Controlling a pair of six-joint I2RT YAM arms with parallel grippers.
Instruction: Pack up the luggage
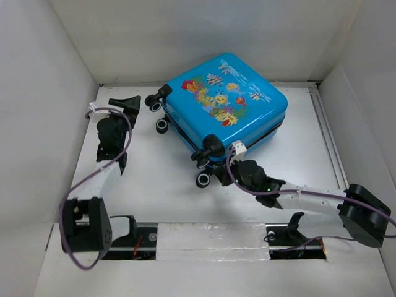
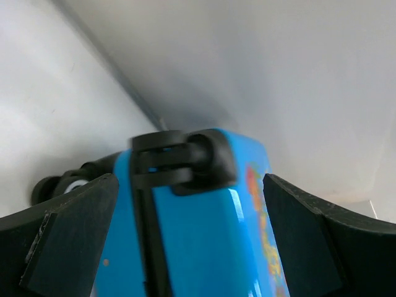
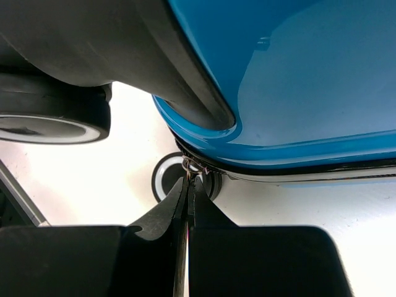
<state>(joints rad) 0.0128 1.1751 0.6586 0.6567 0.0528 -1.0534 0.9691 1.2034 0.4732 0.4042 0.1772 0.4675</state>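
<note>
Luggage flat on desk, lid down. R jaws pinched on zip pull at seam just ahead, prob. to run zip; L jaws apart, wheel corner ahead, prob. to brace.

Smooth white tabletop below, brightly lit. Plain white wall panels beyond the left gripper and on either side. Grey metal rail well right of the right gripper. Crinkled silver tape strip behind.
</note>
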